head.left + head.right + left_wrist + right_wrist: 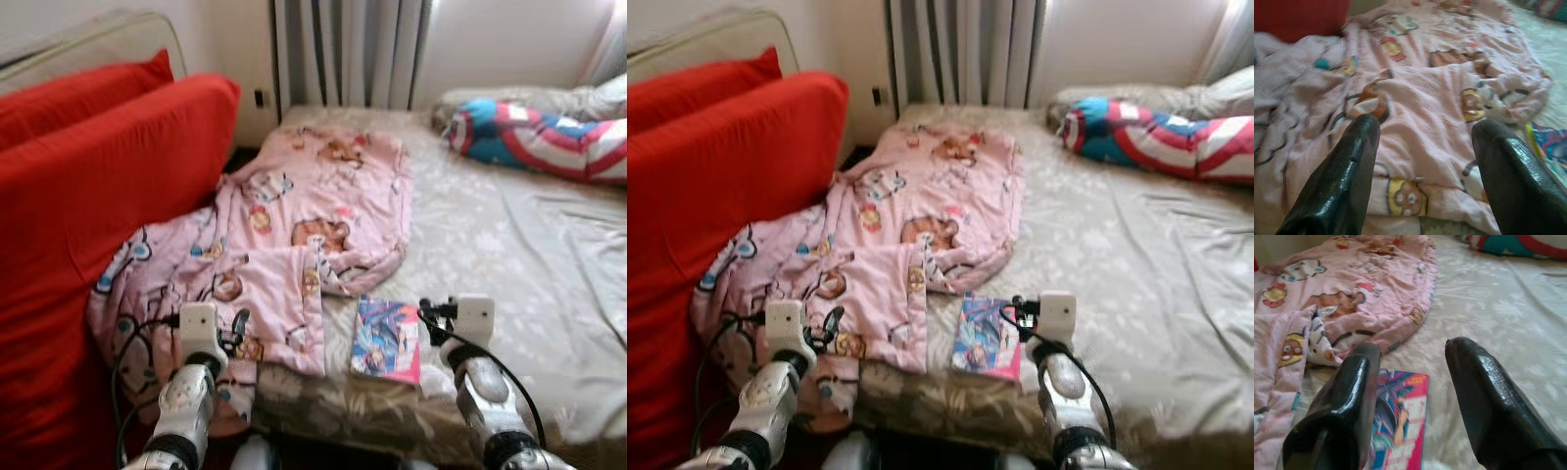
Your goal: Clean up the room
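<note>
Both pincers hang open and empty at the bed's (509, 245) near edge: left pincer (1422, 161) over the rumpled pink blanket (313, 206), right pincer (1410, 382) just above the book (387, 338). Risks: the blanket overlaps the book's edge, so a tug may drag it off; the thin book could slide from smooth fingers. Count: 1 blanket, 1 book, 2 red cushions (98, 186), 1 striped pillow (549, 132)

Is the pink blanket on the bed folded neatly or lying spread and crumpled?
Spread and crumpled. The pink blanket lies loose across the bed, wrinkled, with one corner turned over near the book.
</note>
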You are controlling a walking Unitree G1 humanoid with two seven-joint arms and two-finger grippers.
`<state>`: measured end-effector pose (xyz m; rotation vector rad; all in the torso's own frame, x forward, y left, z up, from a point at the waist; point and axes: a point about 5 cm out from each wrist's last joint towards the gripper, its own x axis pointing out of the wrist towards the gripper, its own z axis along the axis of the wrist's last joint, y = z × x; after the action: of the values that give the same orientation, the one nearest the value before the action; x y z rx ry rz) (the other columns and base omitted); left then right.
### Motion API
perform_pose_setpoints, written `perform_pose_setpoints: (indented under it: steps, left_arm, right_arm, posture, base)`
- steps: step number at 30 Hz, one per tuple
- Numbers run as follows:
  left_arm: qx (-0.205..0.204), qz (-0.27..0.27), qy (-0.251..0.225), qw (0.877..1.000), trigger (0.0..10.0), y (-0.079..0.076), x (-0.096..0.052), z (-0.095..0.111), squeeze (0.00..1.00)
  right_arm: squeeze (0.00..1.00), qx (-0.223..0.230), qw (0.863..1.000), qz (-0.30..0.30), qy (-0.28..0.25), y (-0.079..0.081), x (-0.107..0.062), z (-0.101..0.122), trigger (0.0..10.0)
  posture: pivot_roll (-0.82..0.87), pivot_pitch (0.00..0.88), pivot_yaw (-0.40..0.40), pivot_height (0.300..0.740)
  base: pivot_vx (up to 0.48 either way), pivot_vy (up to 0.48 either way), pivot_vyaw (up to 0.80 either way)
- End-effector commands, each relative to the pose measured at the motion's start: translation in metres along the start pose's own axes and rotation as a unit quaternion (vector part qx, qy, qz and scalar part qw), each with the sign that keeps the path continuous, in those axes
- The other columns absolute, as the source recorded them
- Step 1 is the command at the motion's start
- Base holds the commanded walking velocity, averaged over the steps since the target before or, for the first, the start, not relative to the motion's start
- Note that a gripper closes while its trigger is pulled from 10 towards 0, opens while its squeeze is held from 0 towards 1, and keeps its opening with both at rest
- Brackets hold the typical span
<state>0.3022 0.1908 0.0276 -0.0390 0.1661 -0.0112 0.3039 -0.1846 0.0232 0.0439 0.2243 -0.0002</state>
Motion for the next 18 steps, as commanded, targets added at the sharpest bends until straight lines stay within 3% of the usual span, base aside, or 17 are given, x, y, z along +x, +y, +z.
perform_pose_setpoints:
  steps: [1, 18]
  left_arm:
    - [-0.006, 0.001, 0.003, 1.000, 10.0, 0.000, 0.003, 0.002, 0.00]
    - [-0.006, -0.009, 0.023, 1.000, 10.0, -0.001, -0.001, -0.006, 0.00]
  right_arm:
    - [0.00, 0.005, 1.000, 0.002, 0.009, 0.000, 0.000, -0.002, 10.0]
    - [0.00, 0.009, 0.999, 0.006, 0.032, 0.000, -0.005, -0.012, 10.0]
  posture:
    - [0.03, 0.000, 0.030, 0.637]
    - [0.03, 0.000, 0.033, 0.637]
  base:
    - [0.000, 0.000, 0.00]
    - [0.000, 0.000, 0.00]
